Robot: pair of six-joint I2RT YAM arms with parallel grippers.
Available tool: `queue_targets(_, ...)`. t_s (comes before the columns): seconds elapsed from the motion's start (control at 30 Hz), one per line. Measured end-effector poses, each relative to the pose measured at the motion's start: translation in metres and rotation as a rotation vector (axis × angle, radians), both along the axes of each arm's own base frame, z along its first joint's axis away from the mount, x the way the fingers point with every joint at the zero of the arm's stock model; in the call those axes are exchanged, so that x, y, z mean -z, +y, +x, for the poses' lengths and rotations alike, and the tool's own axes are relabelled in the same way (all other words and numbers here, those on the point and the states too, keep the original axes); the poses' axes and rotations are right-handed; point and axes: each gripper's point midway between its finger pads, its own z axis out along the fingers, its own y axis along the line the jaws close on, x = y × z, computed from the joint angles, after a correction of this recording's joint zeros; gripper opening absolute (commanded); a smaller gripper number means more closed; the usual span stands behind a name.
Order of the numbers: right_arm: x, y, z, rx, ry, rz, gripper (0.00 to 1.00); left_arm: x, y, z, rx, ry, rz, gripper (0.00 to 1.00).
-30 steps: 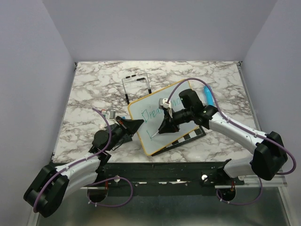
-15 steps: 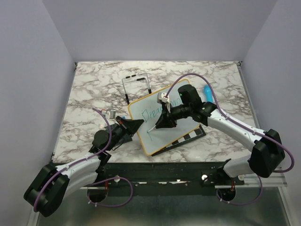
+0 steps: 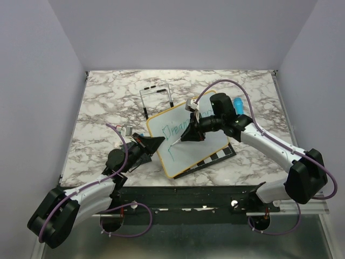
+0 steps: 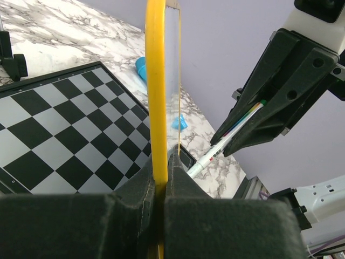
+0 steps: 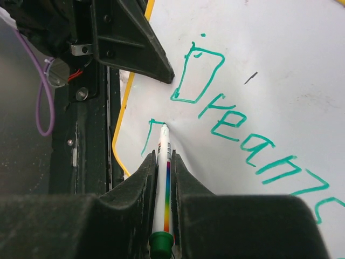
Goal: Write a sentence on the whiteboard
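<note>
The left gripper (image 4: pixel 160 167) is clamped tight on the yellow near-left edge of the whiteboard (image 3: pixel 175 156), which lies over the chessboard (image 4: pixel 64 124) at mid-table; the right gripper (image 5: pixel 163 160) is closed around a marker (image 5: pixel 166 191); its tip touches the board just below the teal "Dreams" of the sentence (image 5: pixel 242 135).

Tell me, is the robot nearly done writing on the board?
Not yet. The first word, "Dreams", is written on the whiteboard. The right claw holds the marker, starting line two, while the left claw grips the board's edge. The words of line two are left to write.
</note>
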Motion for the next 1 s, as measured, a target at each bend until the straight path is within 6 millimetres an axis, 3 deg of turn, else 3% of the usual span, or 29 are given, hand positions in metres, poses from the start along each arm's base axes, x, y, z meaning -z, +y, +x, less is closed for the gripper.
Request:
queue_targets(0.17,0.0,-0.005,0.003,0.013,0.0,0.007,0.01,0.0,0.0,0.0,0.0,0.0,0.0,0.0)
queue_targets(0.5,0.015,-0.01,-0.01,-0.028,0.039,-0.009,0.01,0.0,0.0,0.0,0.0,0.0,0.0,0.0)
queue_targets(1.0,0.018,-0.002,-0.02,-0.058,0.063,-0.016,0.01,0.0,0.0,0.001,0.0,-0.003,-0.002,0.0)
